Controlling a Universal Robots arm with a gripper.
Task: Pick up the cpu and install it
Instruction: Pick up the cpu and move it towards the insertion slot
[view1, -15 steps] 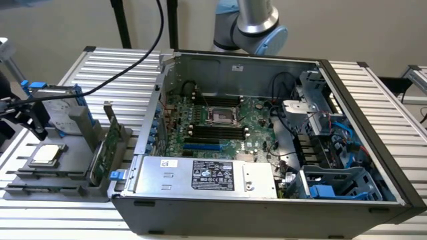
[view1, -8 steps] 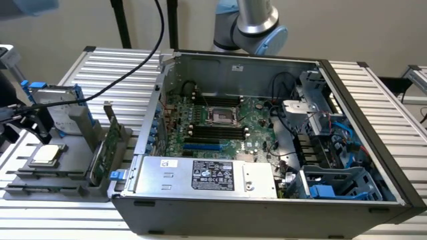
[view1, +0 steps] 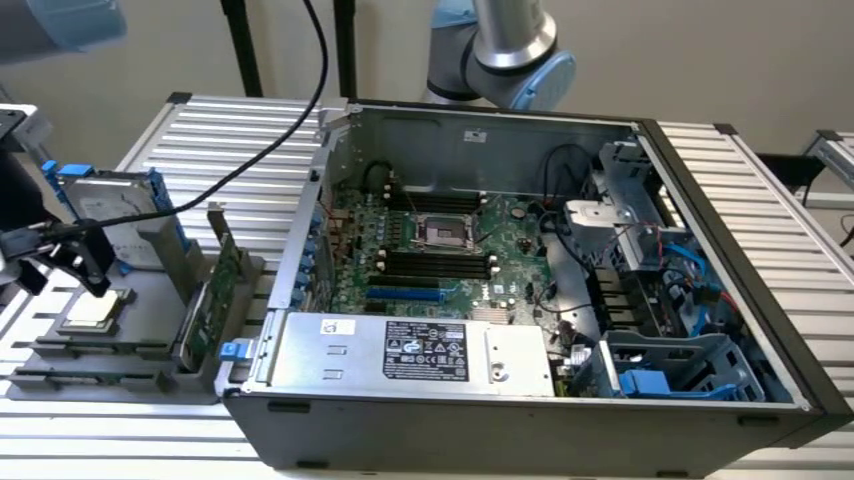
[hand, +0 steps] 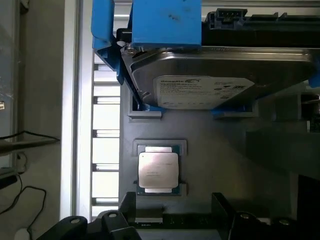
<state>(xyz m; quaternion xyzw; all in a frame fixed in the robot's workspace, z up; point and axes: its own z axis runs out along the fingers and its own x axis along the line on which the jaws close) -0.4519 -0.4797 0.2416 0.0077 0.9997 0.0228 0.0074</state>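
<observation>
The cpu (view1: 92, 308) (hand: 158, 170) is a small square chip with a dull silver top, lying flat in a recess of the grey holder tray (view1: 134, 345) at the exterior view's left. My gripper (view1: 64, 272) (hand: 175, 216) hangs just above and beside it, open, its black fingers (hand: 131, 207) spread apart with nothing between them. The chip is not touched. Inside the open computer case, the motherboard's cpu socket (view1: 441, 232) sits bare in the middle of the green board.
A silver hard drive in a blue bracket (view1: 114, 200) (hand: 210, 85) stands upright on the tray right behind the chip. A green card (view1: 220, 290) stands in a tray slot. The silver power supply box (view1: 414, 350) and cables (view1: 574, 290) crowd the case (view1: 534, 430).
</observation>
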